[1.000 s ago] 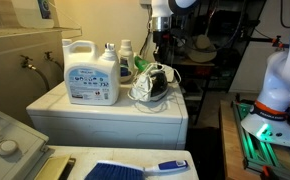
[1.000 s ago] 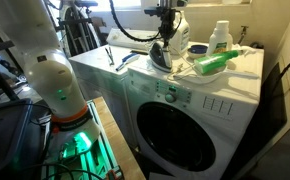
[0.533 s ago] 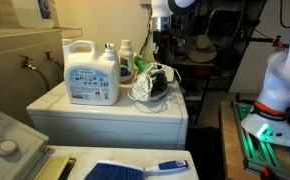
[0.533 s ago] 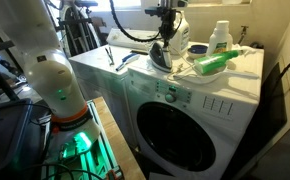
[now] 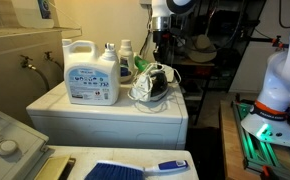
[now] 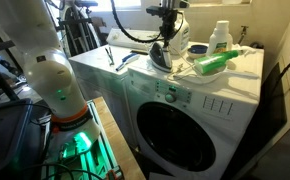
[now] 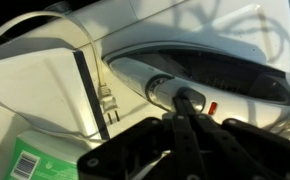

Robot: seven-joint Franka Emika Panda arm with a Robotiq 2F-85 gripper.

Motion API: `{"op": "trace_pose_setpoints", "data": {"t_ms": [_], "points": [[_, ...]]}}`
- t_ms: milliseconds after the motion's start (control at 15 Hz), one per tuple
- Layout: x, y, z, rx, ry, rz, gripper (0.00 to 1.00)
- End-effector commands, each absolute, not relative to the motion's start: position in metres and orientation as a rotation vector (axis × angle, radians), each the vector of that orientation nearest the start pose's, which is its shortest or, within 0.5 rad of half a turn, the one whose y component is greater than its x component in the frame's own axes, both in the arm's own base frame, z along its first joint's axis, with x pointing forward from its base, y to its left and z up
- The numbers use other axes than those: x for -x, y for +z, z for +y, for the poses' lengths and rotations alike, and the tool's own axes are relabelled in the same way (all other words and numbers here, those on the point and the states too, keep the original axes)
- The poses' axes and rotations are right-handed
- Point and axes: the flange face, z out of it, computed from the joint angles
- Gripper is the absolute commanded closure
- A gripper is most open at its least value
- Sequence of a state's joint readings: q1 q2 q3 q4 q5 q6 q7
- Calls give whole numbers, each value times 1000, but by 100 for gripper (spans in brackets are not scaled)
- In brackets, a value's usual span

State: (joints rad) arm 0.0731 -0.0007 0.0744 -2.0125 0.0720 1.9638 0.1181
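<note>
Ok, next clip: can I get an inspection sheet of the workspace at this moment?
Surface: white washer top, crowded.
Job's things: iron on the top, under the gripper.
Clutter: detergent jug, bottles, green item lying flat.
Grippers: gripper just above the iron; shut.
Cables: iron's cord looped beside it, plug lying loose.
Surroundings: robot base with green light below, blue brush in foreground.

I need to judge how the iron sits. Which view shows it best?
An exterior view shows the iron best: it is whole, with its cord heaped beside it on the washer. In an exterior view from another spot the iron looks smaller and darker. The wrist view catches only part of it, close up.
</note>
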Motion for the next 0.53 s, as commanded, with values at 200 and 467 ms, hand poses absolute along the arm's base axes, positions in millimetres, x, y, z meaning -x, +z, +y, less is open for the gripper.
{"op": "trace_pose_setpoints", "data": {"t_ms": [200,467], "points": [[-541,422,80,3110,166,-16,99],[-540,441,85,3149,131,-49,78]]}}
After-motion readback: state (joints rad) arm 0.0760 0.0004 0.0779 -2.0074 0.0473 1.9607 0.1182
